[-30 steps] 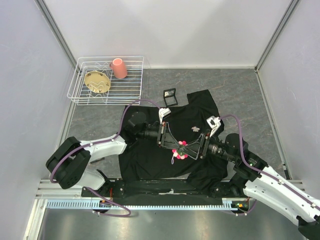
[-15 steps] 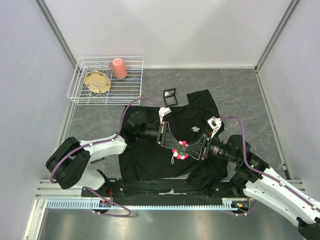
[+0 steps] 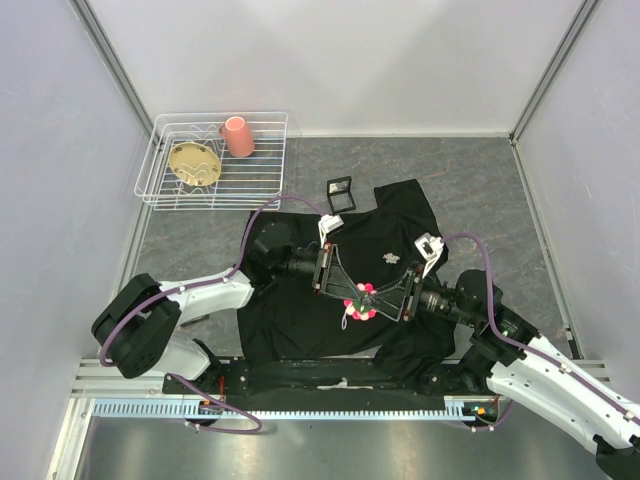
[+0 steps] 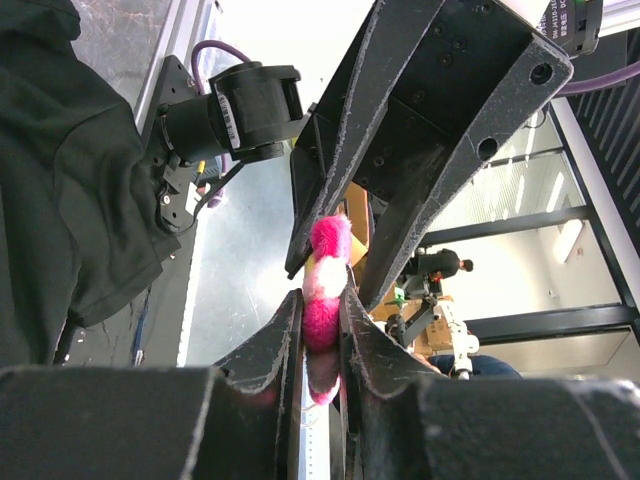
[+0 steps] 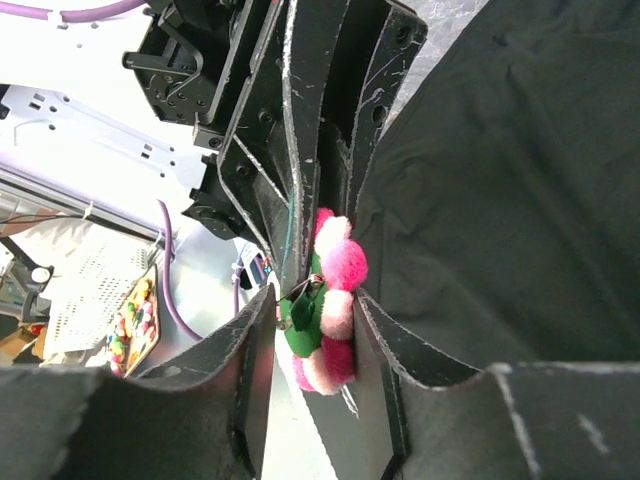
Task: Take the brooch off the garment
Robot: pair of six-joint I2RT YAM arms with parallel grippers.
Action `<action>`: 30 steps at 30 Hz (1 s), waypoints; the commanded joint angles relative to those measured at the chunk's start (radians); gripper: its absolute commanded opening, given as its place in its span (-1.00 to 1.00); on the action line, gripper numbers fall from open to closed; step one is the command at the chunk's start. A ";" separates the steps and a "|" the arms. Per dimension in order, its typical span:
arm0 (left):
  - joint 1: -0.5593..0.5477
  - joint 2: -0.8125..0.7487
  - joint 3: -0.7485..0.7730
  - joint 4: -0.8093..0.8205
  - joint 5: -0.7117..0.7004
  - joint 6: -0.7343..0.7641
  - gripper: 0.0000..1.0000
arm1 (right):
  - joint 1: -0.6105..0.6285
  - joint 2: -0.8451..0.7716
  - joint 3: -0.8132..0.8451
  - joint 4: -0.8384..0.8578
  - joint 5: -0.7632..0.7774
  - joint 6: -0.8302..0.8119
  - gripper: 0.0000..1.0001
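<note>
The garment is a black shirt spread on the table; it also shows in the left wrist view and the right wrist view. The brooch is a ring of pink and white pompoms on a green back. Both grippers meet on it above the middle of the shirt. My left gripper comes from the left and is shut on the brooch. My right gripper comes from the right, its fingers on either side of the brooch, one by the pompoms, one by the pin. The brooch is not pinned to the cloth.
A white wire rack stands at the back left with a pink cup and a tan dish in it. A small black frame lies just beyond the shirt's collar. Walls close in both sides.
My right gripper has partly closed around the brooch. The left gripper has stayed put, holding the brooch.
</note>
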 commanded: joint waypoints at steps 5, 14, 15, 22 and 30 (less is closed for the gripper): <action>0.001 -0.024 0.073 -0.156 -0.017 0.104 -0.96 | 0.003 0.018 0.021 0.044 -0.045 -0.007 0.07; 0.001 -0.056 0.108 -0.306 -0.054 0.191 -0.96 | 0.003 0.073 0.044 0.044 -0.050 -0.027 0.03; 0.001 -0.056 0.109 -0.312 -0.055 0.195 -0.96 | 0.003 0.075 0.044 0.042 -0.054 -0.030 -0.01; 0.001 -0.053 0.115 -0.331 -0.044 0.216 -0.96 | 0.003 0.055 0.046 0.024 -0.044 -0.034 -0.18; 0.001 -0.050 0.117 -0.315 -0.015 0.213 -0.96 | 0.003 0.032 0.021 0.025 -0.047 -0.028 -0.32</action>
